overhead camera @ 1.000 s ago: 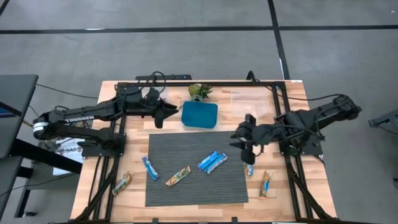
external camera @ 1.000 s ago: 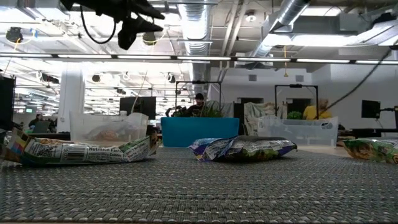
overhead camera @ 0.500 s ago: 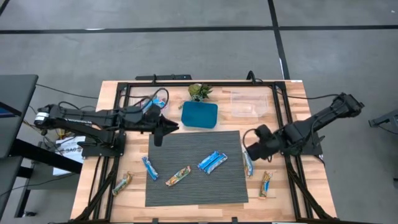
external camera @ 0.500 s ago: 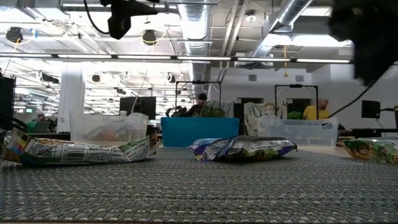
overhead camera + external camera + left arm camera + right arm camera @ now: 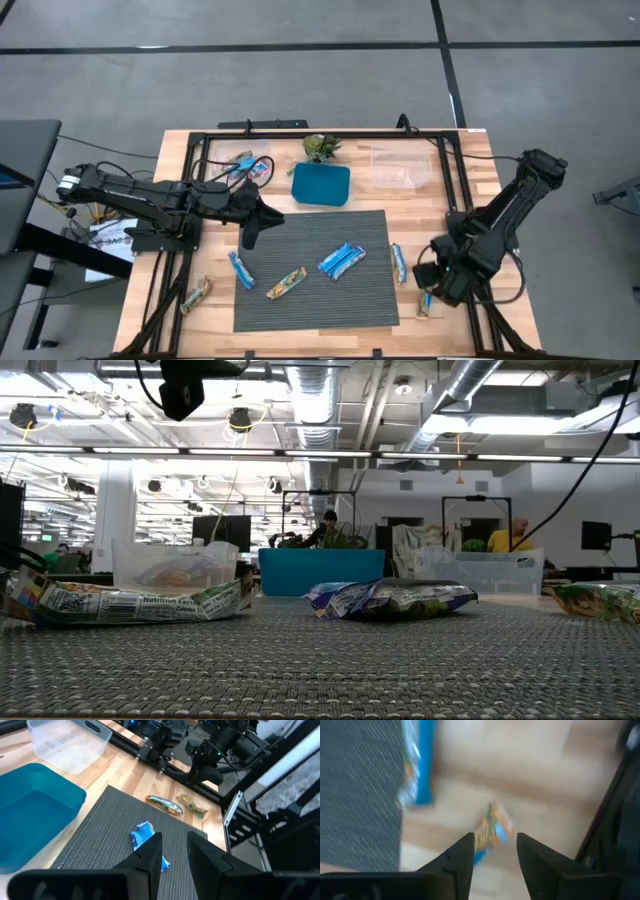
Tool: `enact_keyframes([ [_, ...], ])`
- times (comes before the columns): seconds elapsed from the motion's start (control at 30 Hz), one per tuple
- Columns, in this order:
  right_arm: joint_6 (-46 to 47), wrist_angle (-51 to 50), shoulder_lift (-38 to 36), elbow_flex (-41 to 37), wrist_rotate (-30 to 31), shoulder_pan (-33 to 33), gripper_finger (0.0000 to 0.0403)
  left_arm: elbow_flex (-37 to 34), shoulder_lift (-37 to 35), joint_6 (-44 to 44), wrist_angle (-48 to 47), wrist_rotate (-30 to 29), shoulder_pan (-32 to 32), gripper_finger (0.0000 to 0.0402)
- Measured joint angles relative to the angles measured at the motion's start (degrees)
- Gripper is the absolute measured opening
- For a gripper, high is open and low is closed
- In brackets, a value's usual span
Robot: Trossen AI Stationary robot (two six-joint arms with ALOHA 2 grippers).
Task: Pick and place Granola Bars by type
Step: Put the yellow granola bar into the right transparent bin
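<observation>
Granola bars lie on the grey mat: a blue one (image 5: 241, 270), a tan one (image 5: 286, 283) and a blue pair (image 5: 341, 260). Another blue bar (image 5: 399, 263) and a tan bar (image 5: 427, 299) rest on the wood to the mat's right, and a tan bar (image 5: 197, 294) to its left. My left gripper (image 5: 255, 224) hangs slightly open over the mat's far left corner, its fingers (image 5: 150, 855) pointing at the blue pair (image 5: 147, 837). My right gripper (image 5: 495, 851) is open above the tan bar (image 5: 490, 832) near the right frame.
A blue square dish (image 5: 321, 184) and a small plant (image 5: 321, 147) stand beyond the mat. A clear container (image 5: 395, 167) sits at the far right, and another (image 5: 245, 165) with bars in it at the far left. Black frame rails (image 5: 470, 290) run along both sides.
My left gripper has moved from beside the blue dish toward the near edge and now hangs over the mat's corner. My right gripper has swung from the mat's right edge toward the near right, ending above the tan bar on the wood.
</observation>
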Motion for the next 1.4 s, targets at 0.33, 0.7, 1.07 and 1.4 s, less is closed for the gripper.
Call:
enact_keyframes([
  [0.33,4.03,15.28,8.62,0.04,-6.70,-2.15,0.0189,0.00,0.01,2.37,-1.67,0.03,-1.58,0.0082],
  [0.7,4.08,13.91,16.39,2.58,-12.82,-6.06,0.0208,0.00,0.01,2.51,-2.15,1.55,-3.09,0.0082],
  [1.07,4.11,16.62,21.85,3.10,-15.40,-5.90,0.0184,0.00,0.00,2.49,-3.52,1.60,-3.46,0.0082],
  [1.4,2.41,19.20,21.33,3.13,-11.29,-6.43,0.0029,0.00,0.02,4.37,-3.77,4.19,-3.44,0.0082],
])
